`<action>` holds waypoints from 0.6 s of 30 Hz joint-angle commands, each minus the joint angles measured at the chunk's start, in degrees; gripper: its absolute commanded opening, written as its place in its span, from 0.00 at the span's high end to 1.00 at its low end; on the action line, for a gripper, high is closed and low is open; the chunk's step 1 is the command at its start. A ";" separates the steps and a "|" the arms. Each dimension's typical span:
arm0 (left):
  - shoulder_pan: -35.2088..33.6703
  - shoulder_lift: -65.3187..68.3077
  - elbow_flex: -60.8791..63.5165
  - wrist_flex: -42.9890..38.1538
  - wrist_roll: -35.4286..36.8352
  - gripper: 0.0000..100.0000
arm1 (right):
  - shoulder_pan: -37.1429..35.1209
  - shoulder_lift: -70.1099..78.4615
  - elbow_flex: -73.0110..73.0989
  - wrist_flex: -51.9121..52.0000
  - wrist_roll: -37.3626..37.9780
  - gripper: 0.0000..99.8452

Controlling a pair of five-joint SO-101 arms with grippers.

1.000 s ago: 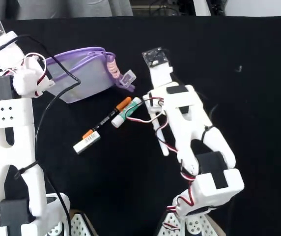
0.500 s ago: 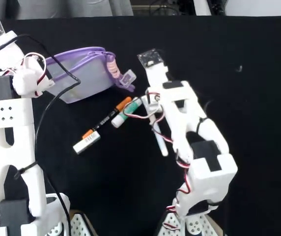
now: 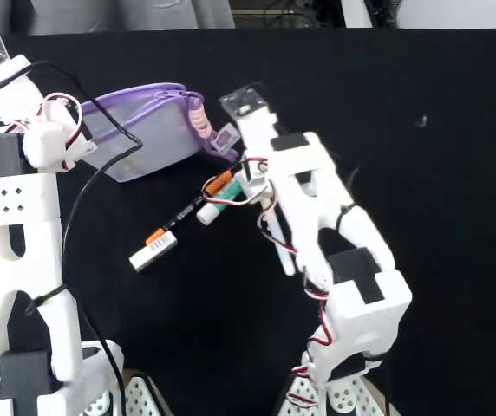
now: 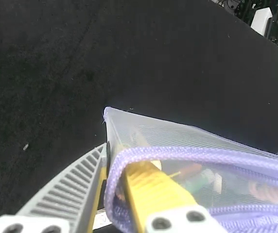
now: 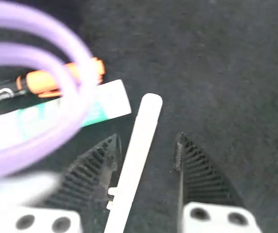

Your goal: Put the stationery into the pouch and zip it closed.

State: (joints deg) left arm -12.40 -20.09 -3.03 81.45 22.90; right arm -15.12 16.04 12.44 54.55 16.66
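Black matte cloth table (image 3: 421, 173). The pouch (image 3: 140, 130) lies at the far left of the table. It is translucent ribbed mesh with a woven purple zipper band along its open mouth, a pink coiled cord (image 3: 198, 117) and a small clear tag (image 3: 226, 136) at its near corner. The left gripper (image 4: 111, 191) is clamped on the pouch's end: the smooth yellow finger (image 4: 148, 187) is inside and the grey ridged finger (image 4: 71, 194) is outside the mesh wall. Reddish and pale shapes show through the mesh, too blurred to name. The rest of the stationery lies loose on the cloth just beside the pouch. A slim black marker (image 3: 187, 208) with orange cap lies on a diagonal. A short round glue stick (image 3: 222, 198), white and green, is touching or nearly touching the marker's cap end. A small white rectangular eraser (image 3: 153, 251) lies near the marker's other tip. A thin white pen (image 3: 278, 247), smooth plastic with a rounded end, lies partly under the right arm. The right gripper (image 5: 147, 140) is low over the cloth with its jaws apart, one toothed black finger on each side of the white pen and not closed on it. The pen sits closer to one finger. In the right wrist view a blurred purple loop (image 5: 56, 53) crosses in front of the glue stick and marker; I can't tell what it is.
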 commanded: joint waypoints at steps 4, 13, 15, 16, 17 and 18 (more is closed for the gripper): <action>-1.01 0.00 0.57 -0.79 0.18 0.97 | 0.44 -0.13 -1.54 -0.18 1.41 0.81; -1.01 0.00 0.57 -0.62 0.18 0.97 | 0.88 6.81 -5.85 -0.18 1.58 0.88; -1.01 0.00 0.57 -0.62 0.18 0.97 | 0.97 7.43 -6.46 -0.09 3.69 0.94; -1.01 0.00 0.57 -0.62 0.18 0.97 | 0.97 7.43 -6.46 -0.09 4.22 0.96; -1.01 0.00 0.57 -0.62 0.18 0.97 | 0.97 7.43 -6.55 0.00 4.48 0.99; -1.01 0.00 0.57 -0.62 0.18 0.97 | 1.05 7.43 -6.64 0.18 4.66 0.99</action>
State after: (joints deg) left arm -12.40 -20.09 -3.03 81.45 22.90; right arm -14.24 23.78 8.48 54.55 19.65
